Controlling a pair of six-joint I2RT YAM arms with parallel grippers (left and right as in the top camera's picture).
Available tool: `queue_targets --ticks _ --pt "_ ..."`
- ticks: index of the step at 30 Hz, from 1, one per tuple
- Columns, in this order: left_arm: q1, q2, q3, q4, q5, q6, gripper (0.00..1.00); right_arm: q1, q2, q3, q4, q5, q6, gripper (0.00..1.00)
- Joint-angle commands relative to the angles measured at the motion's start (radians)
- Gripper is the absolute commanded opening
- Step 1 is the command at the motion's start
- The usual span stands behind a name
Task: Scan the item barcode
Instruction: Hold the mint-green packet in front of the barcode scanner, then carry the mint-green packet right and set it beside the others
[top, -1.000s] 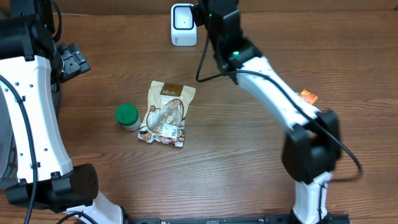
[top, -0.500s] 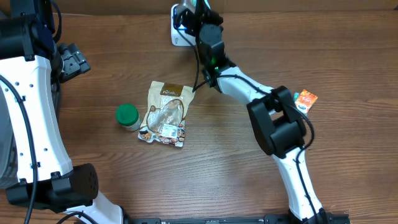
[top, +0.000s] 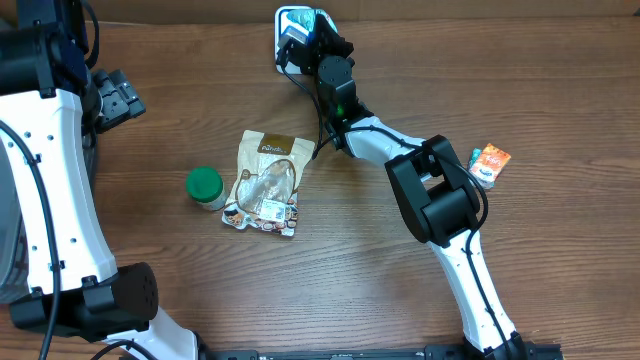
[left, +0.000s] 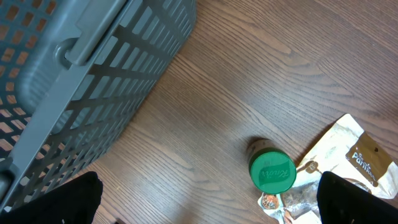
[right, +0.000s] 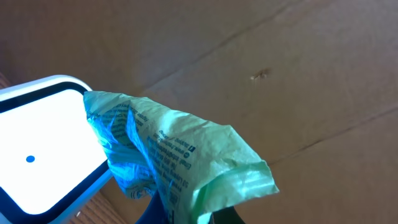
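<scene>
Packet, green, pinched in right jaws beside scanner; left jaws wide.

Print on the green packet and pouch is unreadable.

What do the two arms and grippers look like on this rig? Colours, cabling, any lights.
Both match: the left arm and right arm have white links and bulky black joint housings. Thin black cables run loose along them. A small green light glows on the right arm. The left fingers are black, and the right gripper looks black too.
</scene>
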Motion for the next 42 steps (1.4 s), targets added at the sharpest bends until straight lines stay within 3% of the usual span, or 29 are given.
queue_targets --ticks 1,9,17,21,28,33,35,42 --pt "-0.007 -0.004 0.002 -0.001 -0.013 0.015 1.00 -0.006 -0.011 0.014 0.015 0.011 -0.016 0.04" --pt "-0.007 -0.004 0.002 -0.001 -0.013 0.015 1.00 0.000 -0.026 0.014 0.078 0.048 -0.016 0.04" --pt "-0.007 -0.004 0.002 -0.001 -0.013 0.015 1.00 0.018 -0.172 0.014 0.050 0.134 -0.005 0.04" --pt "-0.007 -0.004 0.002 -0.002 -0.013 0.015 1.00 0.043 -0.282 0.014 -0.040 0.186 0.190 0.04" --pt "-0.007 -0.004 0.002 -0.002 -0.013 0.015 1.00 0.092 -0.522 0.014 -0.616 0.076 0.561 0.04" --pt "-0.007 -0.004 0.002 -0.002 -0.013 0.015 1.00 0.085 -0.725 0.014 -1.132 -0.087 1.234 0.04" --pt "-0.007 -0.004 0.002 -0.001 -0.013 0.015 1.00 0.058 -0.790 0.014 -1.310 -0.181 1.414 0.04" --pt "-0.007 -0.004 0.002 -0.002 -0.013 0.015 1.00 -0.112 -0.859 0.002 -1.881 -0.253 1.656 0.04"
